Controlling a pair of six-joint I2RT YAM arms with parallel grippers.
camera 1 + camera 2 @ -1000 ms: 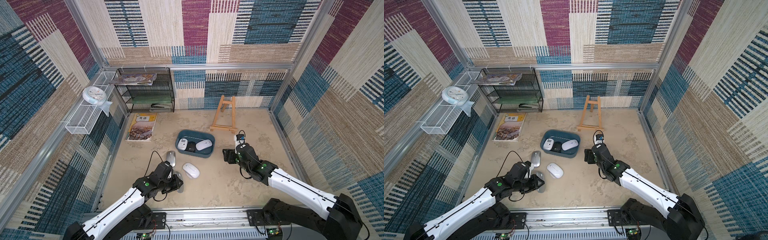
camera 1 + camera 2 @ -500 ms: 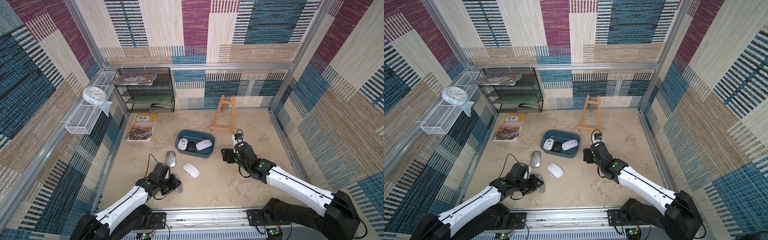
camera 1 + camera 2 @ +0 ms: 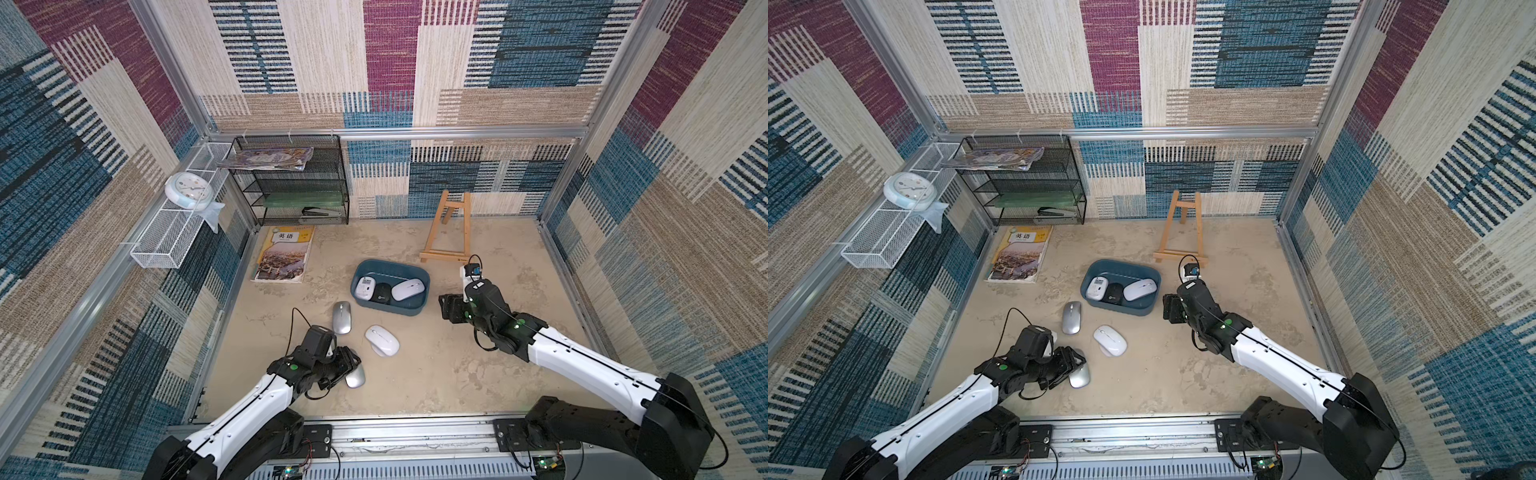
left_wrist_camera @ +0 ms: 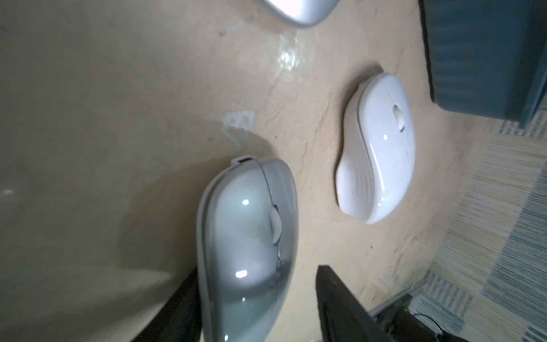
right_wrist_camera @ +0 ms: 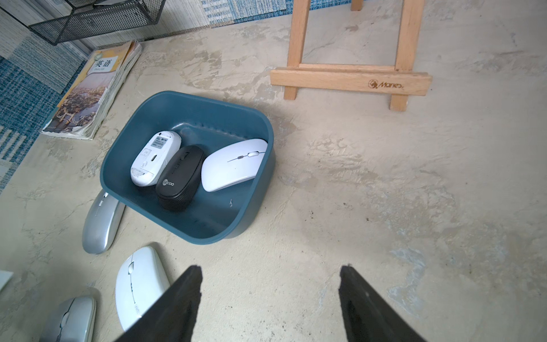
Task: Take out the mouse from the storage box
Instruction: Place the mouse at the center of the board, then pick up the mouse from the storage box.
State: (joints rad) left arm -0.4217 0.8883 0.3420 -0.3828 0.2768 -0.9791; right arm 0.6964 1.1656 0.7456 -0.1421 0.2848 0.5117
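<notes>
The storage box (image 3: 388, 310) stands on the table (image 3: 457, 374) at mid-depth, just right of centre. It holds three mice side by side: an upturned white mouse (image 5: 155, 158) at the left, a black mouse (image 5: 179, 177) in the middle, and a flat white mouse (image 5: 233, 165) at the right wall.

The right gripper (image 5: 270, 269) is the nearer tool. The box lies just to its left and slightly farther away. Its jaws are spread wide and hold nothing. The flat white mouse is the closest to it, and its long axis runs mostly left to right.

The left gripper (image 4: 256, 271) is low at the near left, well apart from the box. Its jaws are released around a grey mouse (image 4: 248, 237) that rests on the table. One finger is at the mouse's side and the other stands clear.

A silver mouse (image 3: 341, 318) and a white mouse (image 3: 382, 340) lie between the left gripper and the box.

Limits of view:
- In both top views the left gripper covers part of the grey mouse.
- The left wrist view cuts off the box.
- It cannot be determined whether the flat white mouse leans on the wall.
</notes>
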